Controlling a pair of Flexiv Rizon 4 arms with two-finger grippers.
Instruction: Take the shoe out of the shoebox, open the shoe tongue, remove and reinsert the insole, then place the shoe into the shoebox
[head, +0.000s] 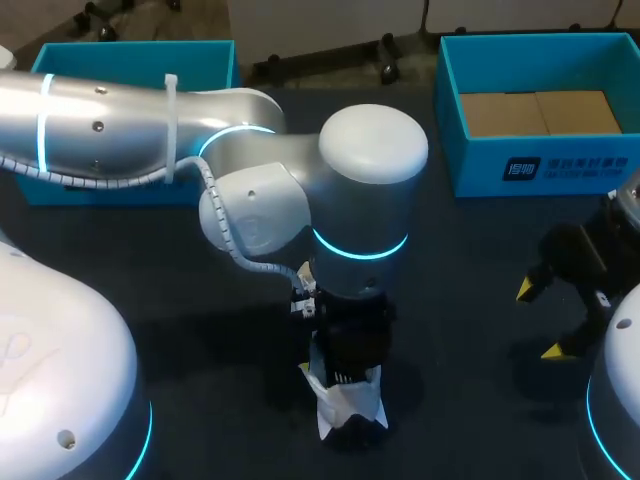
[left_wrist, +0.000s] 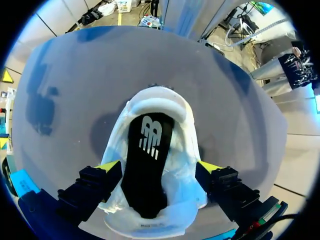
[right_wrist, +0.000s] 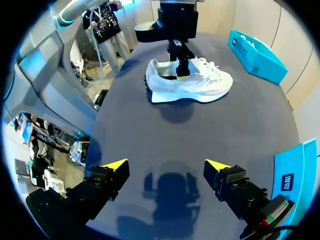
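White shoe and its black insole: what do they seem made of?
White shoe: probably soft matte textile or synthetic leather, since its collar walls crease and sag. Black insole: likely smooth cloth-topped foam, flat and dull with a printed mark.

Light falls from overhead. In the head view the dark matte table (head: 470, 300) is dim and soaks up most of it. The glossy white shell of the left arm (head: 370, 150) carries broad soft highlights on its upper curves, and its cyan light ring (head: 360, 248) glows. A faint shadow pools under that arm around the white shoe (head: 345, 405).

In the left wrist view the table looks pale, with soft dark blotches of shadow toward one edge. The shoe's upper is nearly blown out against its black insole (left_wrist: 147, 165).

In the right wrist view a soft-edged shadow lies on the table between the fingers of the right gripper (right_wrist: 165, 166) and another lies under the shoe. The table's edges bow strongly.
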